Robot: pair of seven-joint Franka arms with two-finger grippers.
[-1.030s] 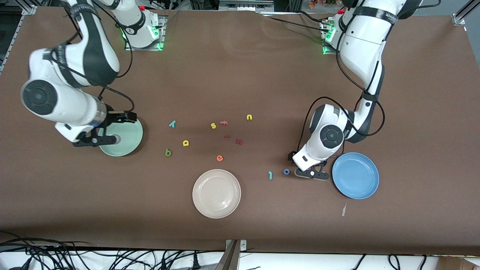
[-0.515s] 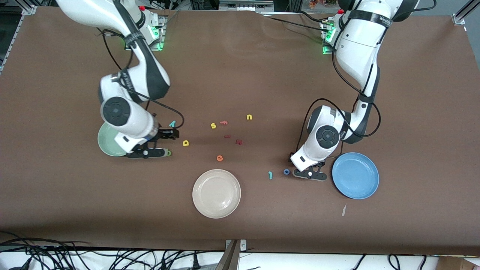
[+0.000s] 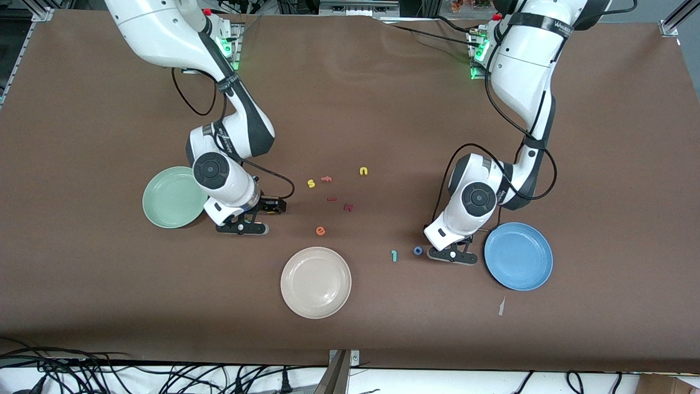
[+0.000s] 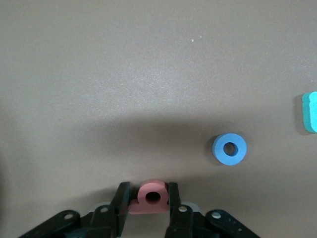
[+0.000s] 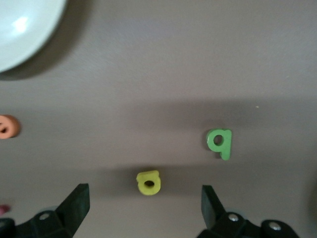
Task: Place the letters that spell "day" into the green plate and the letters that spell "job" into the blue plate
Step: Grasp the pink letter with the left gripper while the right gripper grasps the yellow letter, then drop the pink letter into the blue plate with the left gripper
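Note:
My left gripper [image 3: 451, 255] [image 4: 148, 188] is low on the table beside the blue plate [image 3: 518, 255], its fingers shut on the pink "b" [image 4: 152, 197]. The blue "o" [image 3: 418, 250] [image 4: 229, 149] and teal "j" [image 3: 394, 255] [image 4: 310, 112] lie beside it, toward the table's middle. My right gripper [image 3: 243, 228] [image 5: 143, 206] hangs open beside the green plate [image 3: 169, 198]. The yellow "a" [image 5: 148, 182] lies between its fingers, untouched, with the green "d" [image 5: 219, 143] close by. In the front view the right arm hides the "y", "a" and "d".
A cream-white plate [image 3: 315, 282] [image 5: 20, 29] sits near the front camera at the middle. Scattered between the arms are an orange "e" [image 3: 320, 231] [image 5: 7, 126], a yellow "s" [image 3: 311, 183], a yellow "n" [image 3: 363, 171], an orange letter [image 3: 326, 178] and dark red letters [image 3: 348, 207].
The right arm swung from over the green plate toward the table's middle and came down over the "a" and "d". The left gripper's fingers closed onto the pink "b".

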